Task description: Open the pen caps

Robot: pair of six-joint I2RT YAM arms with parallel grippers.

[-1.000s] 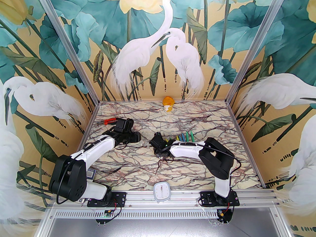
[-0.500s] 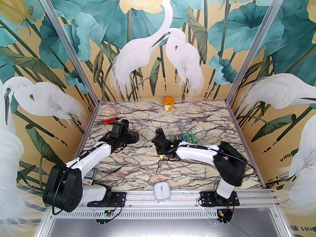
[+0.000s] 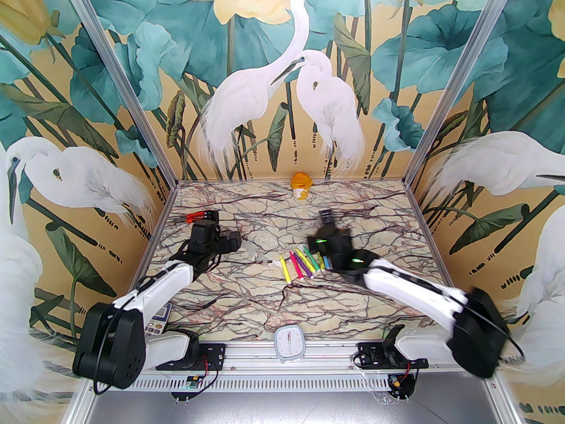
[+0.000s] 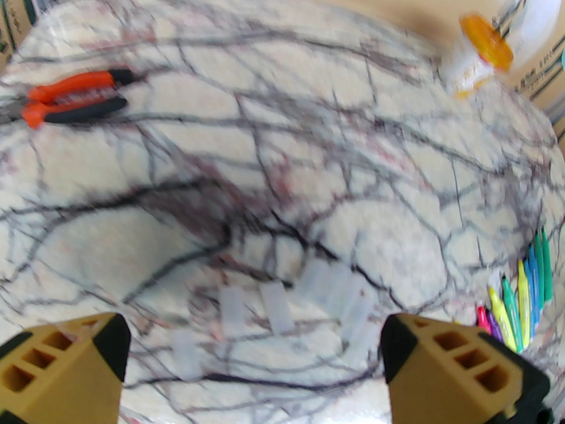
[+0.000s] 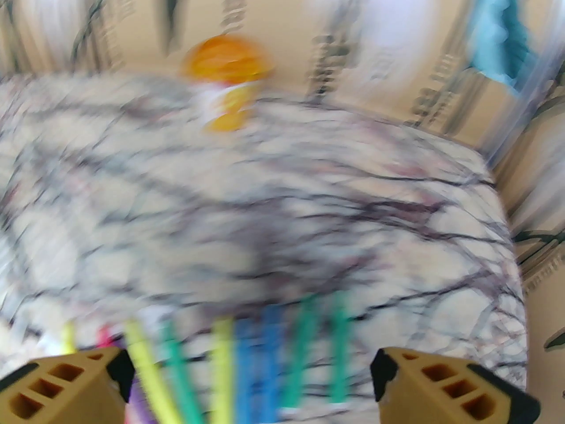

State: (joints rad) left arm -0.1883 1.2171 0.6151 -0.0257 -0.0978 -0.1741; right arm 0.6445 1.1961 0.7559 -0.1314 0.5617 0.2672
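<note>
The left gripper (image 4: 254, 347) is seen wide open and empty above the marble table (image 3: 247, 298). Several clear pen caps (image 4: 276, 307) are scattered loose on the table just ahead of its fingers, near the pens (image 3: 304, 261) but apart from them. The pens are laid side by side in a row near the table's middle. The right gripper (image 5: 251, 369) is likewise spread open with nothing held, above the right part of that row, where the wrist view is blurred. Orange-handled pliers (image 4: 75, 95) are seen at the far left.
</note>
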